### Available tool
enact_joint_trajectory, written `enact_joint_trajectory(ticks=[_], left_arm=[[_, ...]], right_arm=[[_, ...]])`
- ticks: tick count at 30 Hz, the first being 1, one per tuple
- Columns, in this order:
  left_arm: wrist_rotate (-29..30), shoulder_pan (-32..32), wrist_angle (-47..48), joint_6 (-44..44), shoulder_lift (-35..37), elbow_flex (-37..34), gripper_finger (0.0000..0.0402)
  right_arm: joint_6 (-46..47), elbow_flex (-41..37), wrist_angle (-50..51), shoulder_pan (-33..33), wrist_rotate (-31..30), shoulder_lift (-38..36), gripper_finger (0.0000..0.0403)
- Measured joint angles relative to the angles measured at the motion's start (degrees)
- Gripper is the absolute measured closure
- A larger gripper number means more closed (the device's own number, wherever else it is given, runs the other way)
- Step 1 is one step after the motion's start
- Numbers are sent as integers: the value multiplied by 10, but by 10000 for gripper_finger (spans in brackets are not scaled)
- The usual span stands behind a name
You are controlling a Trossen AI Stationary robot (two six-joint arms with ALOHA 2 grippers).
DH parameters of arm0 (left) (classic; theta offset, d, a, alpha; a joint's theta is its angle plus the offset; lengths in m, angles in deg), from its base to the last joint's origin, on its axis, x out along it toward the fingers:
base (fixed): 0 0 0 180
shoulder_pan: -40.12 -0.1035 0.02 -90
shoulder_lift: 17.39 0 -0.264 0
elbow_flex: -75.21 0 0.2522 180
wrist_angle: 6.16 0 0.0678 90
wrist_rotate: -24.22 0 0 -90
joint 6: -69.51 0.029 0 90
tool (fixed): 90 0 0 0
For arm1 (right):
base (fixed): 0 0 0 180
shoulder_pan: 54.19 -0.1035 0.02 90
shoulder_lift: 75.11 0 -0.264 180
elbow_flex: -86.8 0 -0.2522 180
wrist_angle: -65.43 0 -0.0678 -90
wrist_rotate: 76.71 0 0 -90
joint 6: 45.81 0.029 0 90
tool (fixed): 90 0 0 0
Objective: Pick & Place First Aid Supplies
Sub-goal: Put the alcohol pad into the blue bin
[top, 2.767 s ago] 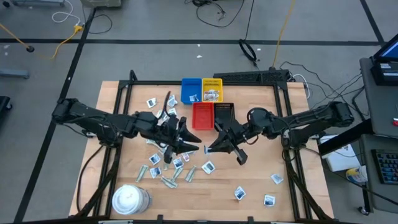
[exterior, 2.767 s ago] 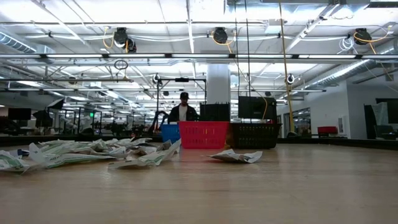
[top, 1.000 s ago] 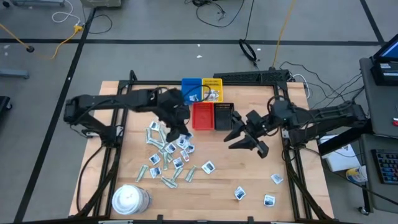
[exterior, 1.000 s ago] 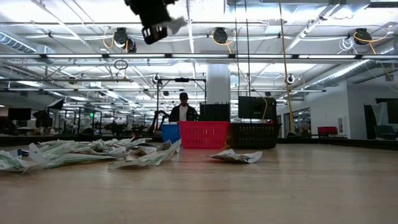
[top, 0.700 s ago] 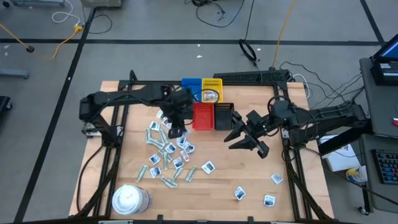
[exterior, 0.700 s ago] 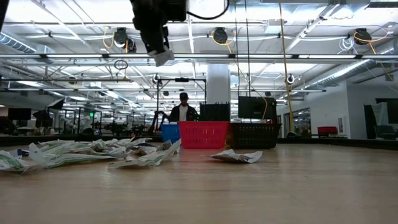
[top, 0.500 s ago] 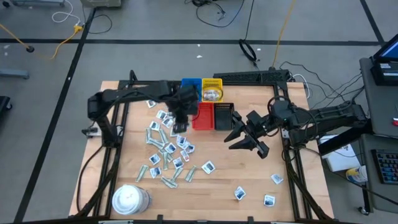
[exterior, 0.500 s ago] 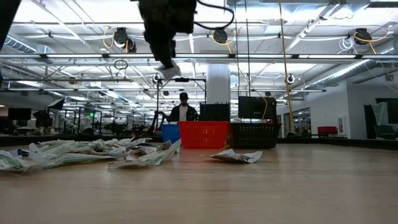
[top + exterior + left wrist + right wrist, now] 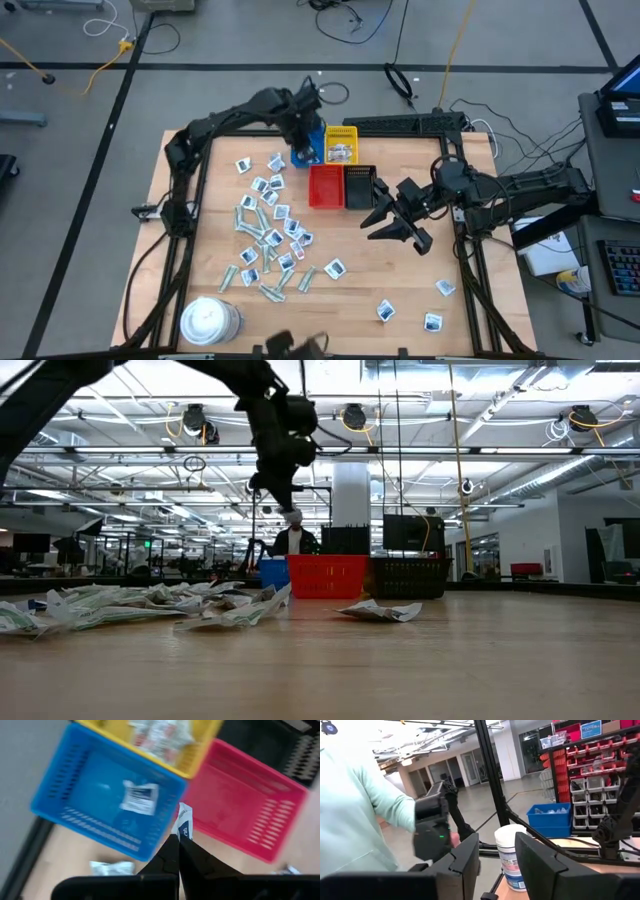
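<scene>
My left gripper [image 9: 303, 153] hangs over the blue tray [image 9: 316, 150] at the table's far middle, shut on a small white packet with a blue mark [image 9: 184, 821]. In the low view the packet [image 9: 292, 517] hangs well above the trays. One more packet [image 9: 140, 798] lies flat in the blue tray. Several first aid supplies [image 9: 270, 235] lie strewn on the table's left half. My right gripper [image 9: 385, 222] waits open, raised right of the black tray [image 9: 360, 186], with nothing between its fingers [image 9: 465, 857]. My left gripper pinches the packet's end nearest the fingers [image 9: 181, 835] between its two fingertips. The fingers come from above, pointing steeply down. The rest of the packet sticks out past the fingertips, clear of everything, above the blue tray's wall [image 9: 150, 845] next to the red tray [image 9: 250, 815].
The yellow tray [image 9: 341, 143] with packets stands beside the blue one, the red tray [image 9: 325, 186] in front. A white tub [image 9: 207, 320] stands near left. Loose packets [image 9: 432, 322] lie near right. A person [image 9: 295, 538] stands behind the table; a pale green sleeve [image 9: 355, 810] shows nearby.
My left gripper has carried the packet from above the strewn packets toward the table's far edge, and now hangs over the blue tray. It has sunk somewhat and turned on the way. It has stayed shut on the packet.
</scene>
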Motion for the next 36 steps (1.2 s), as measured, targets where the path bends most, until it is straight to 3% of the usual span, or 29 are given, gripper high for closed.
enact_joint_trajectory(ticks=[9,27,31,36], left_arm=[[20,-66,-2,-13,-38,20,401],[66,-36,-68,-3,-129,14,400],[66,-37,-81,-6,-127,14,374],[40,-41,-71,5,-127,16,298]], right_arm=[[-15,0,0,0,-31,0,285],[-9,0,1,3,-29,0,287],[-9,0,2,3,-29,0,287],[-10,0,2,3,-29,0,287]])
